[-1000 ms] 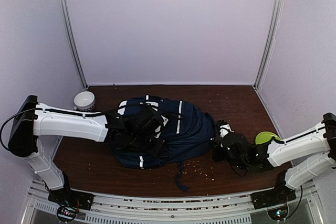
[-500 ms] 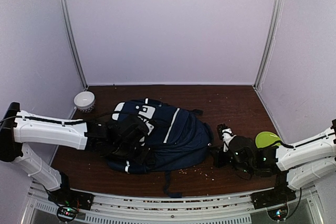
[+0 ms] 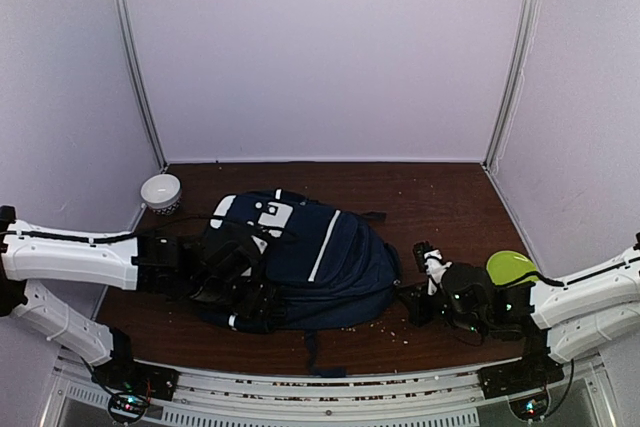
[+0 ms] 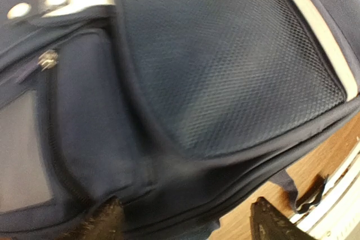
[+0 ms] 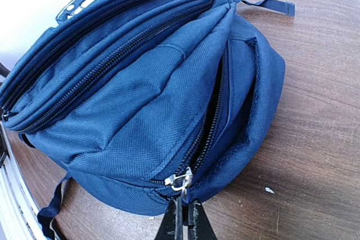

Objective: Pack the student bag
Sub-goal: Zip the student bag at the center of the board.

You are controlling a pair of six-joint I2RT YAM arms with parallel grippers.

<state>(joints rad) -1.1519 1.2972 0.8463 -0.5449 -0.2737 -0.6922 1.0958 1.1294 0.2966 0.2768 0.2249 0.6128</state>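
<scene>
The student bag (image 3: 320, 247), navy with white stripes, lies on its side in the middle of the brown table (image 3: 450, 197). My left gripper (image 3: 228, 277) is at the bag's left front end. In the left wrist view its jaws (image 4: 188, 223) stand wide open, with the bag (image 4: 225, 54) and its lower seam between and beyond them. My right gripper (image 3: 412, 302) is at the bag's right end. It (image 5: 185, 223) is shut on the pull under the silver zipper slider (image 5: 181, 180). The zipper above the slider gapes partly open on the bag (image 5: 140, 94).
A white bowl (image 3: 160, 191) stands at the back left beside the bag. A lime-green object (image 3: 508, 265) lies behind my right arm. Crumbs (image 3: 385, 322) are scattered on the wood near the front. A metal rail (image 3: 320, 382) runs along the near edge, with walls on three sides.
My left arm has drawn back to the left and its jaws have opened off the bag. The bag has settled lower and leftward. My right gripper stays shut at the zipper, shifted slightly toward the front.
</scene>
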